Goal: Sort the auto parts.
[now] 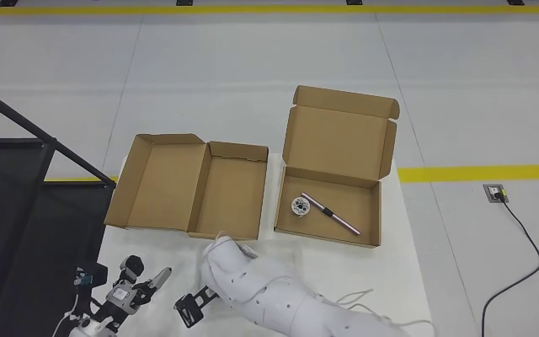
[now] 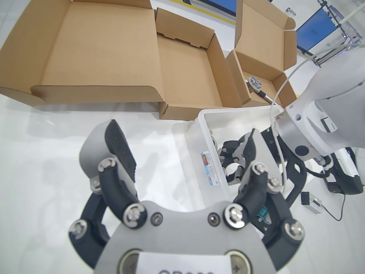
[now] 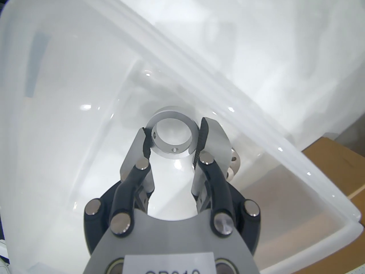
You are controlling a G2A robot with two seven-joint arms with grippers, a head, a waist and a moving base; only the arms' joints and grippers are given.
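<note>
My right gripper is down inside a translucent plastic bin, shut on a silver metal ring with small screw holes. A second metal part peeks out behind one finger. My left gripper hangs open over the white table beside the bin, nothing between its fingers. In the top view it is at the near left. The right cardboard box holds a small round gear-like part and a thin rod.
The left cardboard box lies open with bare compartments. The right box's lid stands upright. A black frame stands at the far left. A cable and small devices lie on the floor to the right of the table.
</note>
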